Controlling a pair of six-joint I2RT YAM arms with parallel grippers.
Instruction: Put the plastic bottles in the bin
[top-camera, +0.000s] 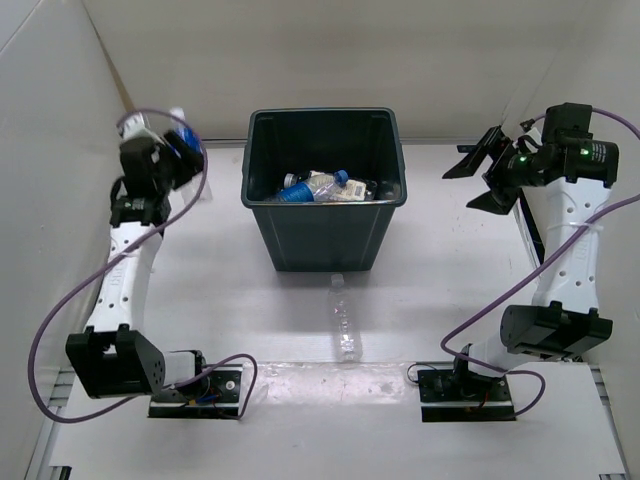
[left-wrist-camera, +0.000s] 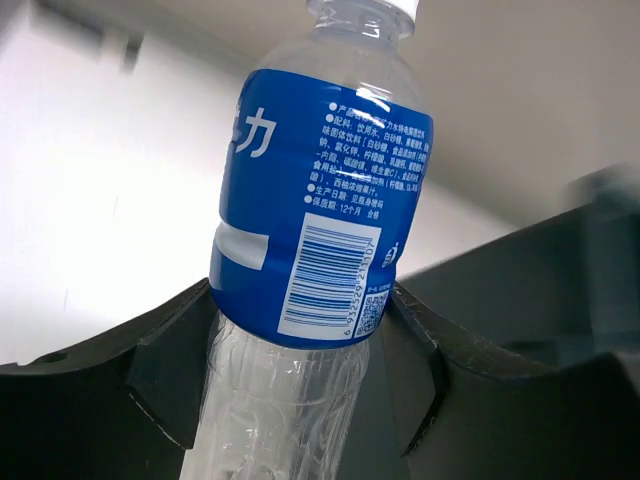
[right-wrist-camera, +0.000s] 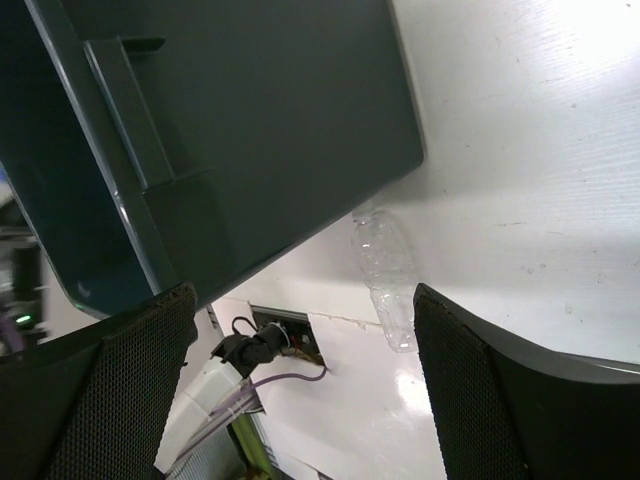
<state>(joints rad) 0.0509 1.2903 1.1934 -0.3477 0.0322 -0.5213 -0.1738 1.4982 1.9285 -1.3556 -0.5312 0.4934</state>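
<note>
My left gripper (top-camera: 176, 152) is raised at the back left, to the left of the bin (top-camera: 325, 240), and is shut on a plastic bottle with a blue label (left-wrist-camera: 320, 220). Both fingers press the bottle's clear body just below the label, around the left gripper (left-wrist-camera: 300, 355). The dark grey-green bin holds several bottles (top-camera: 320, 187). A clear unlabelled bottle (top-camera: 343, 320) lies on the table in front of the bin; the right wrist view shows this clear bottle (right-wrist-camera: 385, 275) beside the bin (right-wrist-camera: 250, 120). My right gripper (top-camera: 482, 176) hangs open and empty to the right of the bin, the right gripper (right-wrist-camera: 305, 380) holding nothing.
White walls close in the table on the left, back and right. The two arm bases (top-camera: 195, 385) and purple cables (top-camera: 45, 330) sit along the near edge.
</note>
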